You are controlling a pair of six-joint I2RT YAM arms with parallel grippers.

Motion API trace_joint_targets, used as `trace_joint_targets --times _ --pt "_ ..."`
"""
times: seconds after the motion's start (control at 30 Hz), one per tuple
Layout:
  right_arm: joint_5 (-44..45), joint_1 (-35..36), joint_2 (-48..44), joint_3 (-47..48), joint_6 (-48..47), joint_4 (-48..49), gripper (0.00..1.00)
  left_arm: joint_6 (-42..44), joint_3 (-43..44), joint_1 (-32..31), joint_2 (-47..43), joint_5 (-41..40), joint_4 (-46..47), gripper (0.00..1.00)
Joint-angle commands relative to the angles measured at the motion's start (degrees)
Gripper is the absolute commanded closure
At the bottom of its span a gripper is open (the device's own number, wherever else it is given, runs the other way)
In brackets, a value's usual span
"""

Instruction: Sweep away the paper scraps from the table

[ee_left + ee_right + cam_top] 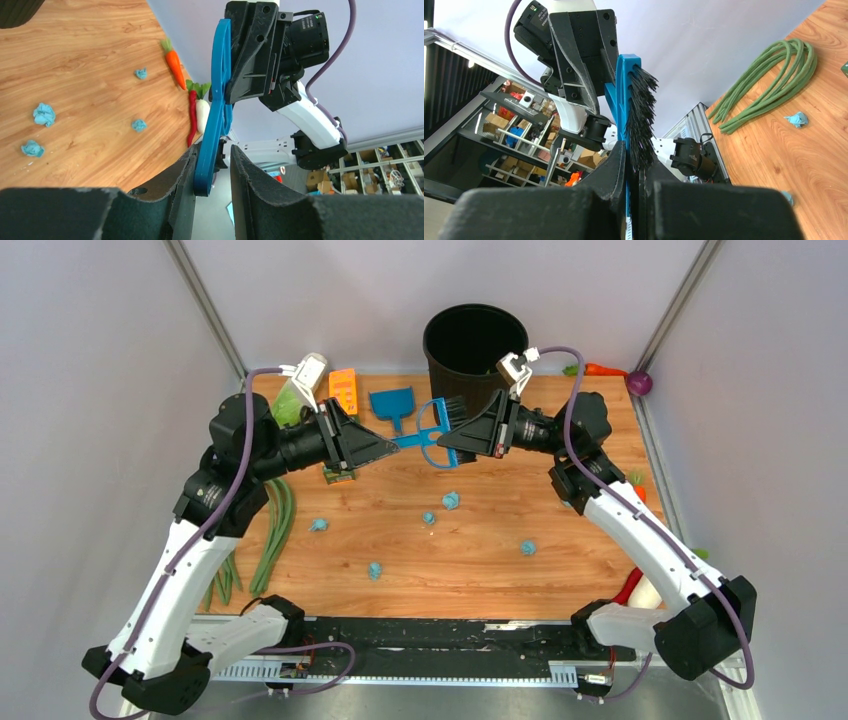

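Several small teal paper scraps (451, 500) lie on the wooden table (480, 575); others (375, 569) (527, 547) sit nearer the front. They also show in the left wrist view (44, 113) and the right wrist view (797, 119). A blue hand brush (428, 432) hangs in the air over the table's back. My right gripper (446, 446) (634, 155) is shut on its bristle head (641, 115). My left gripper (392, 447) (214, 150) straddles the handle (217, 100); one finger touches it and a gap shows at the other.
A blue dustpan (393, 405) lies at the back, beside an orange block (343, 390). A black bucket (475, 340) stands to the right of it. Green beans (275, 530) lie at the left. A carrot (605, 369) and purple ball (640, 383) are at the back right.
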Motion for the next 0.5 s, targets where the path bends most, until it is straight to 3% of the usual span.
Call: trace_joint_targets --times 0.0,0.17,0.33,0.37,0.43,0.47 --pt "-1.3 -0.3 -1.0 -0.2 -0.7 0.8 1.00 0.6 1.5 0.2 -0.7 1.0 2.0 0.63" --pt "-0.9 -0.3 -1.0 -0.3 -1.0 0.6 1.00 0.6 1.6 0.2 0.2 2.2 2.2 0.91" --pt "-0.5 -0.3 -0.3 0.6 -1.3 0.2 0.99 0.7 1.7 0.1 0.6 2.3 2.0 1.00" --pt "-0.7 -0.3 0.1 1.2 -2.1 -1.2 0.79 0.9 1.9 0.1 0.5 2.1 1.7 1.00" --pt "-0.5 -0.7 0.9 3.2 -5.5 -6.4 0.18 1.8 3.1 0.1 0.4 -0.1 -0.4 1.00" --pt "0.3 -1.1 1.2 4.8 -7.6 -10.0 0.00 2.9 3.8 0.2 0.4 -3.0 -1.9 1.00"
